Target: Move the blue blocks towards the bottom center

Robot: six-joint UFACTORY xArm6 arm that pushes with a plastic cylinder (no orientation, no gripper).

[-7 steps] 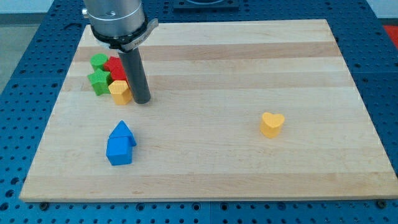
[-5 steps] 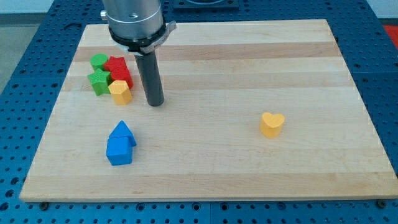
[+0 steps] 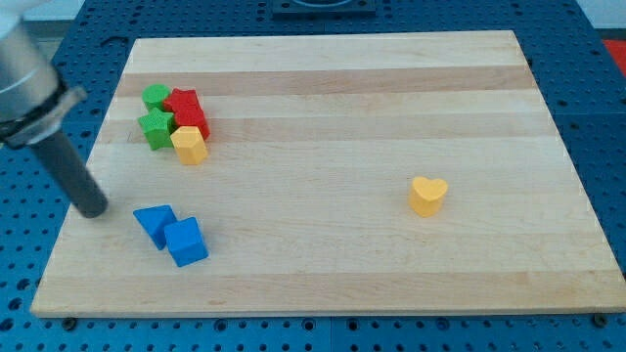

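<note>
Now my tip (a bare rod, no hand, holding nothing) sits just left of 2 touching blue blocks.

Wooden board: 2 blue blocks, red-green-yellow cluster, perhaps 5; yellow heart.

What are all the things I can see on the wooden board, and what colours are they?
blue triangle block: one, blue, lower left, touching the blue cube
blue cube: one, blue, lower left
green blocks: two, green, upper left cluster; a rounded one above a star-like one
red blocks: red, same cluster, number unclear
yellow block: one, yellow, cluster's bottom edge
yellow heart: one, yellow, alone on the view's right
wooden board: one, pale wood, on a blue perforated table
my tip: one, dark rod, left of the blue blocks, apart from them
</note>
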